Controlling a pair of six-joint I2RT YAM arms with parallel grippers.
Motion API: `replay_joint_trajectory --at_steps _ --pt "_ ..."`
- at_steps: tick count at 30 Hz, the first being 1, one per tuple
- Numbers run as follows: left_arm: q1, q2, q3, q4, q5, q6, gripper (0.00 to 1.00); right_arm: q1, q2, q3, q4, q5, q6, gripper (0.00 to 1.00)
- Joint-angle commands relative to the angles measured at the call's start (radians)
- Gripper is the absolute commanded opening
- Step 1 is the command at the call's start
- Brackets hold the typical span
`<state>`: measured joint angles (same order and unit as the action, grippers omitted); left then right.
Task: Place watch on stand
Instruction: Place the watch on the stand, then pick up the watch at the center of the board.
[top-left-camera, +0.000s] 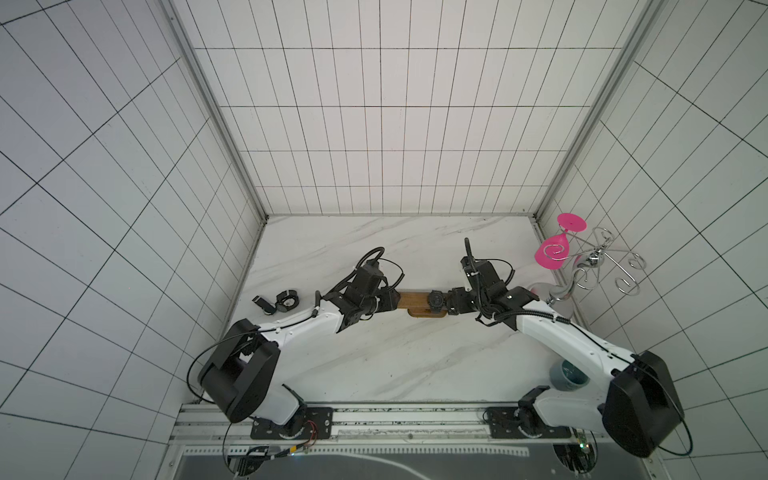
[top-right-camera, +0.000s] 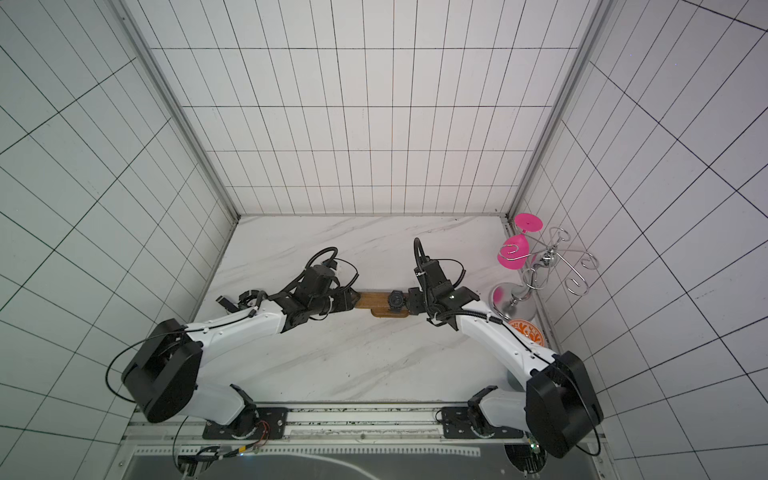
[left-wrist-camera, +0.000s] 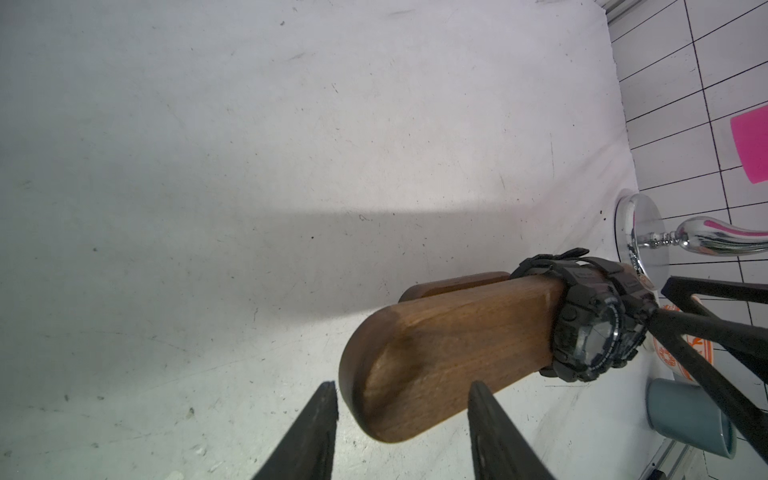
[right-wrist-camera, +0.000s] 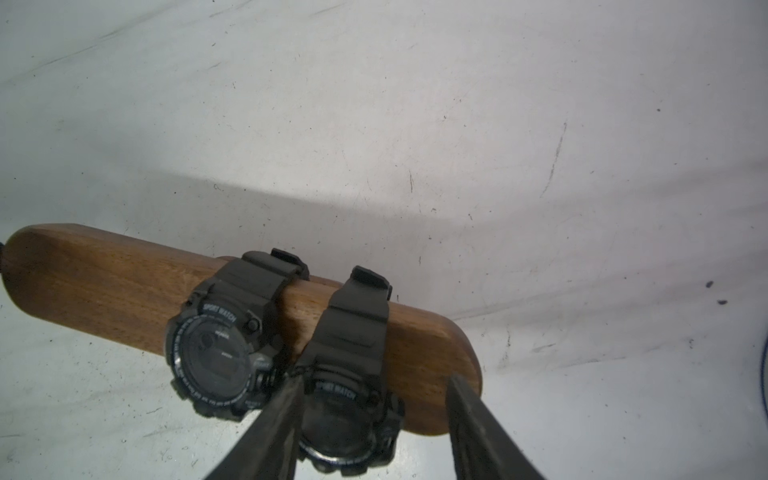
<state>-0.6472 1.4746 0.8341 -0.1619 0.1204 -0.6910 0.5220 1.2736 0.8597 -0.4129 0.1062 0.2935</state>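
On the counter (top-left-camera: 374, 365) the stand (top-left-camera: 411, 300) lies with its long bar running left to right across both top views; the left gripper (left-wrist-camera: 403, 384) straddles its left end, whether clamped I cannot tell, while the right gripper (right-wrist-camera: 376, 380), jaws apart, brackets the watch (right-wrist-camera: 349, 419) strapped round the bar's right end, so any seating push likely runs leftward along it
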Motion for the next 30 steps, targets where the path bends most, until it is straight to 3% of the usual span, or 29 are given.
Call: replay_joint_trajectory --at_steps 1,7,18,30 --pt "-0.003 -0.022 0.013 -0.003 -0.018 0.005 0.50 -0.014 0.010 0.007 0.004 0.041 0.003 0.55" --pt "-0.002 -0.028 0.008 -0.003 -0.022 0.005 0.50 -0.025 -0.002 -0.002 0.005 0.031 0.001 0.52" --pt "0.014 -0.093 0.014 -0.054 -0.059 0.027 0.57 -0.026 -0.109 0.026 0.009 -0.071 -0.009 0.62" --pt "0.261 -0.436 -0.058 -0.251 -0.242 0.157 0.64 -0.028 -0.422 -0.060 0.115 0.049 -0.015 0.76"
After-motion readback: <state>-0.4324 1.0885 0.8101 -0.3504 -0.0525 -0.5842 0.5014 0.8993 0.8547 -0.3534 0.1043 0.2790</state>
